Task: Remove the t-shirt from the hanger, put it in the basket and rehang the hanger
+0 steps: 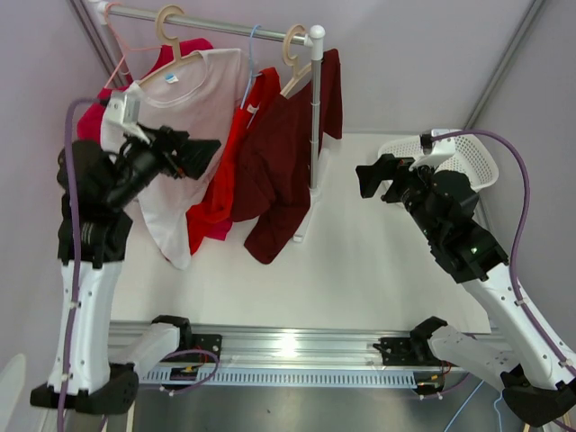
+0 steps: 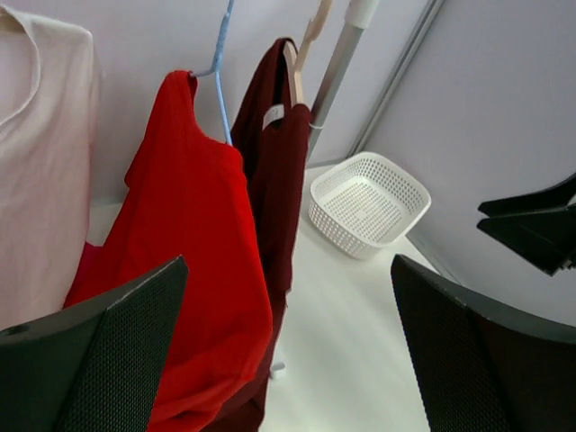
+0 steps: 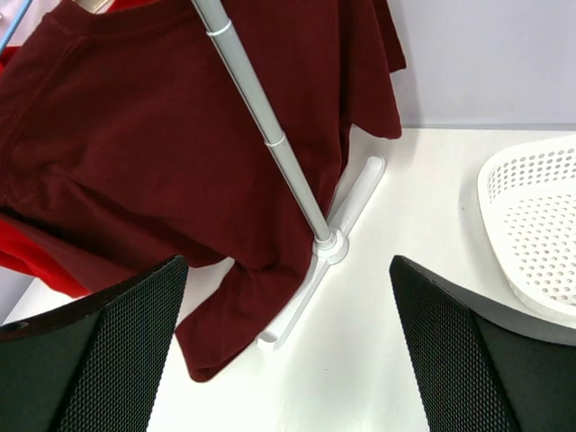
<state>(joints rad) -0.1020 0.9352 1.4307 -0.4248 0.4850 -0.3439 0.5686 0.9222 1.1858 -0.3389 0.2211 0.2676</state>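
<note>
Several shirts hang on a rail [image 1: 225, 24]. A pale pink t-shirt [image 1: 193, 99] hangs on a wooden hanger [image 1: 171, 31], a red shirt [image 1: 225, 171] on a blue hanger [image 1: 252, 54], and a maroon t-shirt [image 1: 279, 171] on a wooden hanger [image 1: 292, 49] at the rail's right end. My left gripper [image 1: 193, 155] hovers open in front of the pale t-shirt and touches no cloth. In the left wrist view the left gripper [image 2: 288, 265] faces the red shirt [image 2: 189, 225] and the maroon t-shirt [image 2: 274, 171]. My right gripper [image 1: 369, 177] is open to the right of the rack. In its own view the right gripper [image 3: 288, 261] faces the maroon t-shirt [image 3: 153, 135].
The rack's upright post [image 1: 315, 117] stands in front of the maroon t-shirt, its foot [image 3: 337, 225] on the white table. A white perforated basket [image 1: 468, 157] sits at the back right behind the right arm. A magenta shirt [image 1: 171, 54] hangs at the far left.
</note>
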